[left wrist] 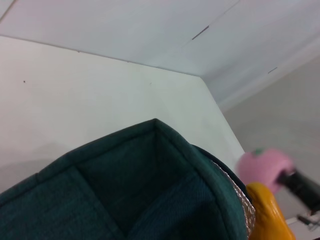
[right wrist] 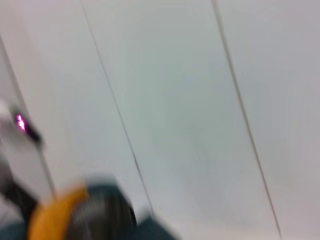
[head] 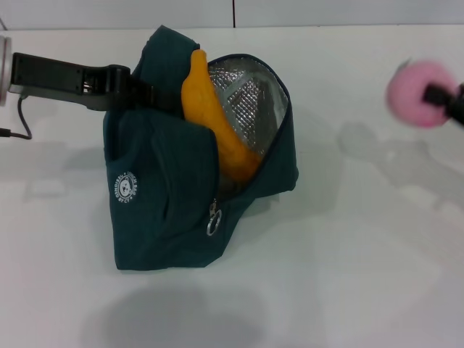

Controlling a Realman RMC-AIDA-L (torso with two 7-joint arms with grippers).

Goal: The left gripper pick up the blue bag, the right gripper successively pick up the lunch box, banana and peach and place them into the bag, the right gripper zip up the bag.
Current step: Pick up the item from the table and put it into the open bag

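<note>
- Reaching in from your left, the left gripper (head: 148, 94) disappears into the blue bag (head: 159, 196)'s fabric, so you cannot tell how its fingers stand.
- Your right gripper (head: 438, 96) is cut off at the frame's right edge; its fingers look clamped on the pink peach (head: 415, 84), well apart from the bag.
- You see the banana (head: 214, 119) poking out of the open, foil-lined mouth.

bright, even overhead light | soft shadows beside blue bag (head: 174, 196) | peach (head: 419, 84) motion-blurred | right wrist view heavily smeared
</note>
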